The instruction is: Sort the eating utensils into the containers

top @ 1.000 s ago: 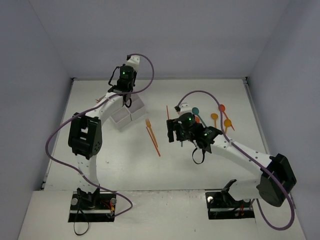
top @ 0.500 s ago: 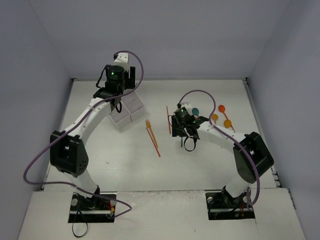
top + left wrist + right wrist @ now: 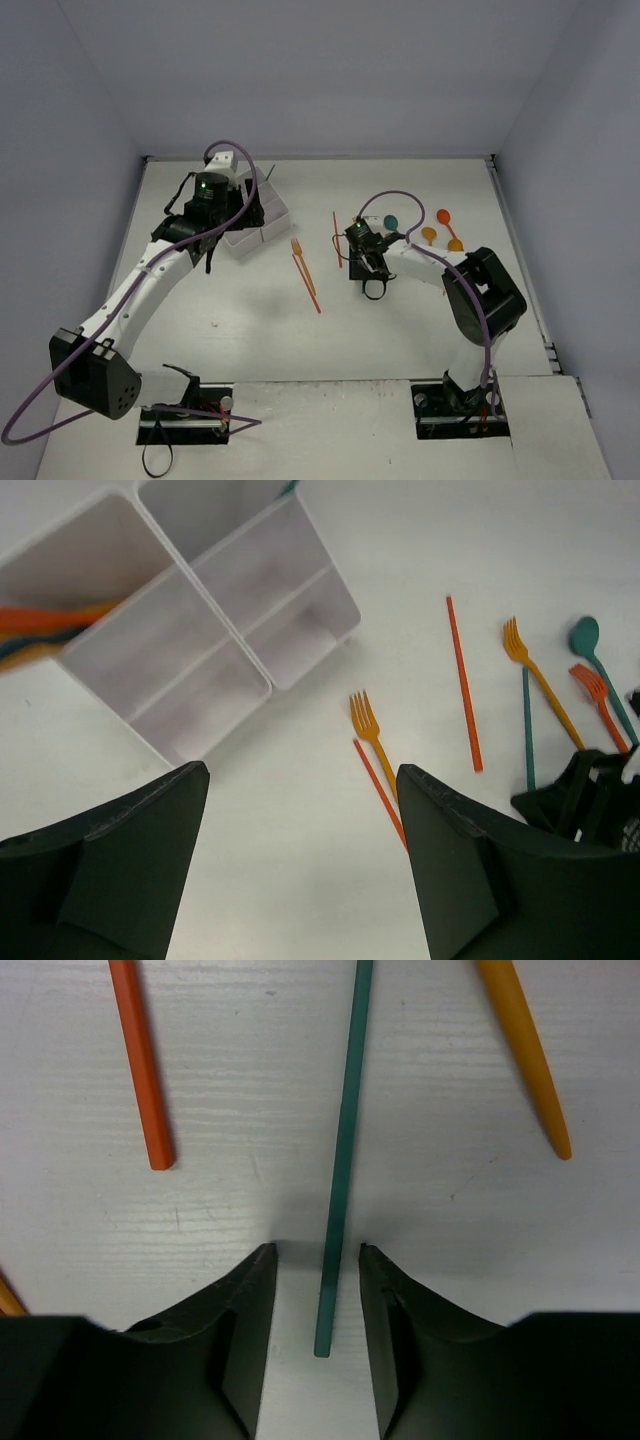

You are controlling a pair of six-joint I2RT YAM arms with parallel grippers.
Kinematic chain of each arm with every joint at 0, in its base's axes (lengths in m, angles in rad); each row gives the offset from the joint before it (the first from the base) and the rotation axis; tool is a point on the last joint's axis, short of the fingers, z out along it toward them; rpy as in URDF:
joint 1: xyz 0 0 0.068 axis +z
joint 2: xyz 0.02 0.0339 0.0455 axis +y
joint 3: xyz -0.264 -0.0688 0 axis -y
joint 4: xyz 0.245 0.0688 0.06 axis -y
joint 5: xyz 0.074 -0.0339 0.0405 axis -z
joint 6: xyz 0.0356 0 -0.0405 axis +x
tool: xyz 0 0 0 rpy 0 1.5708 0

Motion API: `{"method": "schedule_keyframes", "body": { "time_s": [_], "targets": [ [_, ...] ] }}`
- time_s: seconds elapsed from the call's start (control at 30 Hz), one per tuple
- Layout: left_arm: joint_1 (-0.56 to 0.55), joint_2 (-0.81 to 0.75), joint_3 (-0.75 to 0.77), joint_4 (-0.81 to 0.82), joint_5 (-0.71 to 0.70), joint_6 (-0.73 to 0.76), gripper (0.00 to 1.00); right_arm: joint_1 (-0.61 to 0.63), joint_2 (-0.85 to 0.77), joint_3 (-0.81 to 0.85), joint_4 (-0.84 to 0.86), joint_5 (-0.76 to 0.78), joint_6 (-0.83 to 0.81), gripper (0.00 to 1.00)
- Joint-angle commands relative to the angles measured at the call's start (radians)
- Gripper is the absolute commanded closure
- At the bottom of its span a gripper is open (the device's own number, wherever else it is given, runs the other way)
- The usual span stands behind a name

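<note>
While the overhead view hides the right pincer (image 3: 315, 1252) under its wrist, the wrist camera shows the jaws astride the end of a teal handle (image 3: 341, 1130), a thin gap on each side, not yet clamped. That handle lies on the worktop (image 3: 250, 320) well to the right of the white tray (image 3: 265, 228), between a red stick (image 3: 140, 1070) and an orange handle (image 3: 520, 1050). Only the left wrist view shows orange and teal utensils (image 3: 40, 625) already in one tray compartment. The left pincer (image 3: 300, 780) hangs wide open and empty above the tray. The left arm stretches long toward the tray; the right arm folds back at a raised elbow toward it.
</note>
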Motion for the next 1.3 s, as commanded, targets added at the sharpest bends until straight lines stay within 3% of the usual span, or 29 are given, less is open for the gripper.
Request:
{"method": "schedule_keyframes", "body": {
  "time_s": [0.0,0.17,0.47,0.63,0.8,1.13,1.27],
  "targets": [
    [-0.008,-0.066,-0.019,-0.010,0.093,-0.138,0.27,-0.007,0.038,0.031,-0.010,-0.001,0.031,0.73],
    [-0.027,-0.049,0.002,-0.002,0.166,-0.206,0.27,0.001,0.019,0.022,-0.008,0.024,0.016,1.00],
    [-0.052,0.074,0.103,0.130,0.397,-0.368,0.27,0.077,-0.294,0.013,0.038,0.009,-0.181,1.00],
    [-0.096,0.155,0.189,0.169,0.428,-0.377,0.27,0.130,-0.460,0.015,0.078,-0.070,-0.267,1.00],
    [-0.124,0.193,0.227,0.242,0.446,-0.404,0.27,0.161,-0.517,0.031,0.102,-0.106,-0.302,1.00],
    [-0.163,0.272,0.293,0.238,0.432,-0.384,0.28,0.170,-0.532,0.050,0.139,-0.131,-0.316,1.00],
    [-0.172,0.295,0.294,0.225,0.419,-0.360,0.38,0.170,-0.521,0.053,0.178,-0.133,-0.314,1.00]
  ]
}}
